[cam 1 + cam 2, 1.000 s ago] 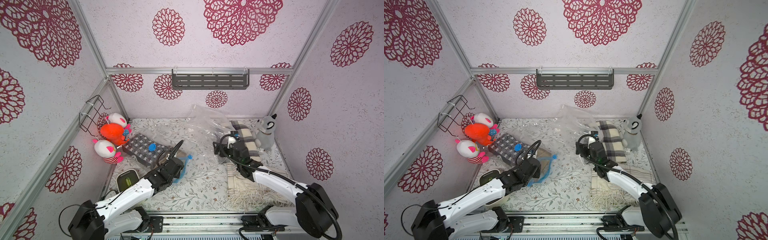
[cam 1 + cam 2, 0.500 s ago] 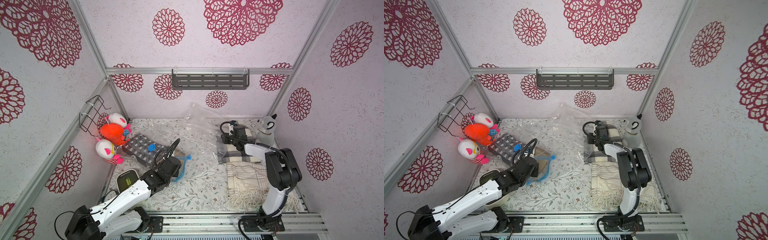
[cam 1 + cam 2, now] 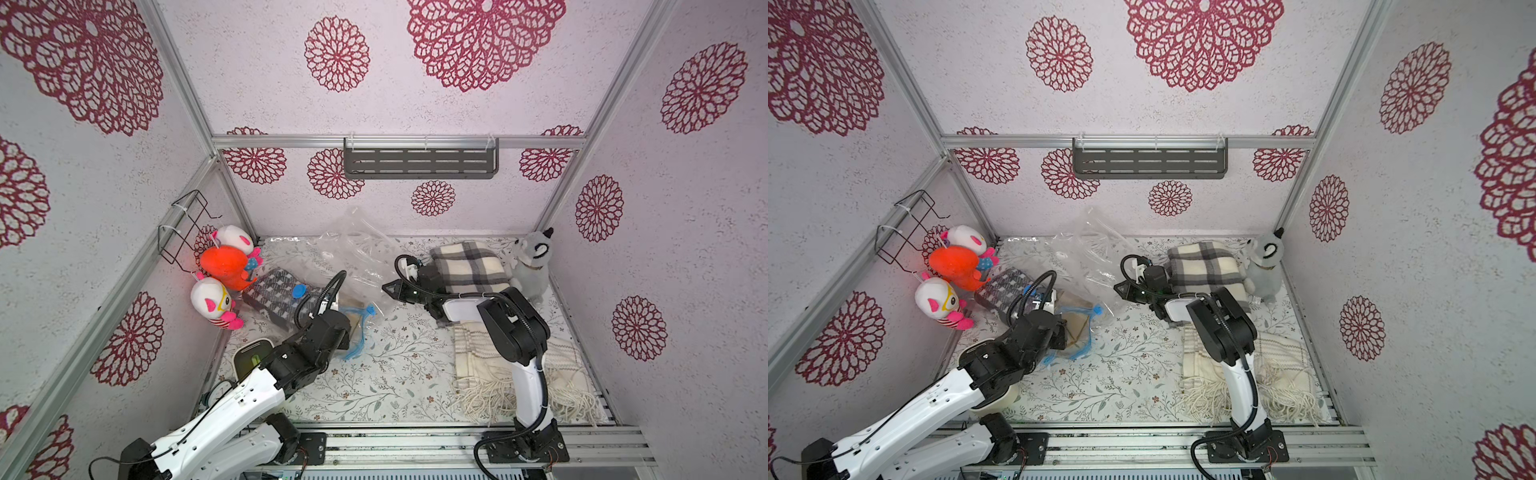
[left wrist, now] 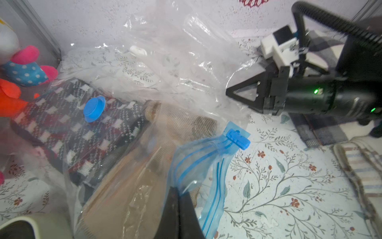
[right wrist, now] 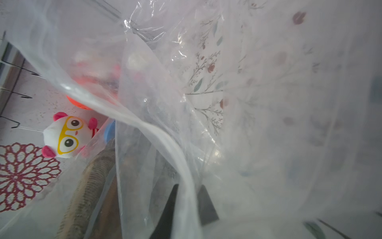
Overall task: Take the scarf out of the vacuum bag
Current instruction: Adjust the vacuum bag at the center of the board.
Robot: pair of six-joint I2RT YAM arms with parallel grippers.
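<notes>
Left gripper (image 4: 179,193) is pinched tight on the blue-striped zip mouth of the vacuum bag (image 4: 198,163), a little way from its blue slider clip (image 4: 237,137). Across from it, the right gripper (image 5: 187,187) has its jaws nearly together with a fold of clear film (image 5: 157,132) caught between them. I can't tell whether that film belongs to the same bag. The tan scarf (image 4: 182,124) lies inside the bag, behind the zip mouth. Beside it, a dark checked scarf (image 4: 62,128) sits in the same bag under a blue valve cap (image 4: 94,108). On the floral table (image 3: 395,374), a grey-and-cream plaid scarf (image 3: 469,266) lies folded by the far wall, next to a grey plush toy (image 3: 532,262). A cream fringed scarf (image 3: 478,365) is spread beneath the right arm.
</notes>
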